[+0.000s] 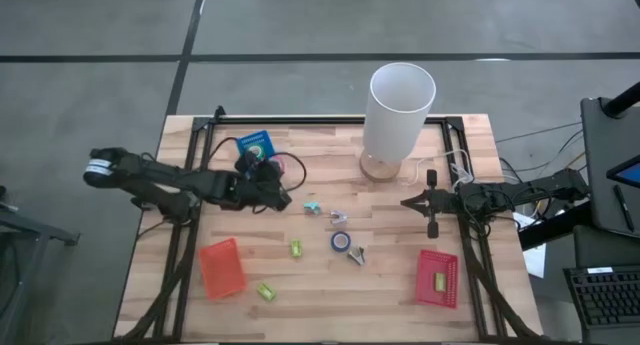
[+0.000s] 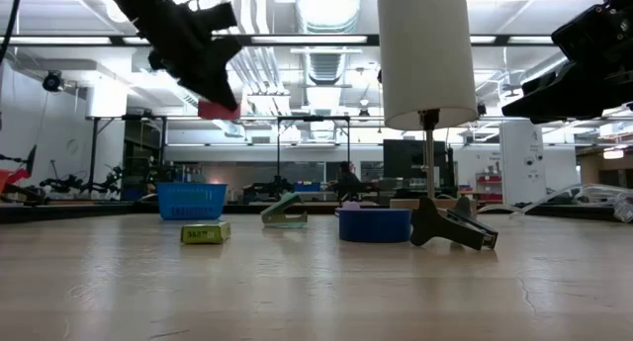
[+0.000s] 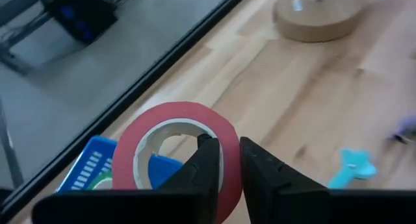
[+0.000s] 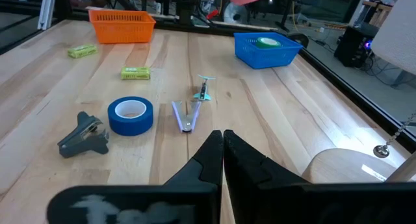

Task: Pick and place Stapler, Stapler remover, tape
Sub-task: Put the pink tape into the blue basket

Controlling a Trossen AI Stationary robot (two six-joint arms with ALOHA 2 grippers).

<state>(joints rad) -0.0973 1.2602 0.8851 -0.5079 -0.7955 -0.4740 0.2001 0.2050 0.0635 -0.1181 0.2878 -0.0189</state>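
Overhead view: the left gripper (image 1: 272, 192) sits left of frame centre, just below and right of the blue basket (image 1: 254, 145) near the table's upper edge. In the left wrist view, its fingers (image 3: 211, 167) pinch the wall of a red tape roll (image 3: 174, 152), one finger inside the pale core and the other against the red outer band. The roll is held above the blue basket (image 3: 91, 169), which shows at the lower left of that frame and already holds a green roll (image 4: 268, 41), seen in the right wrist view.

The low view shows the red tape roll (image 2: 218, 109) well clear of the tabletop in the upper left of the frame, under the left gripper (image 2: 213, 79).

The right gripper (image 1: 413, 202) rests right of centre in the overhead view, beside the base of the white lamp (image 1: 398, 110), with its fingers (image 4: 209, 160) pressed together on nothing.

Centre of the table: a blue tape roll (image 1: 341, 242), with a dark staple remover (image 1: 357, 255) just beside it at lower right, a teal tool (image 1: 313, 207) at upper left, and a small silvery tool (image 1: 339, 218) between. Two yellow-green blocks (image 1: 296, 249) lie lower left; their lettering is too small to read. An orange basket (image 1: 222, 266) occupies the lower left, and a red basket (image 1: 437, 278) the lower right. No brand or writing is legible in any view.
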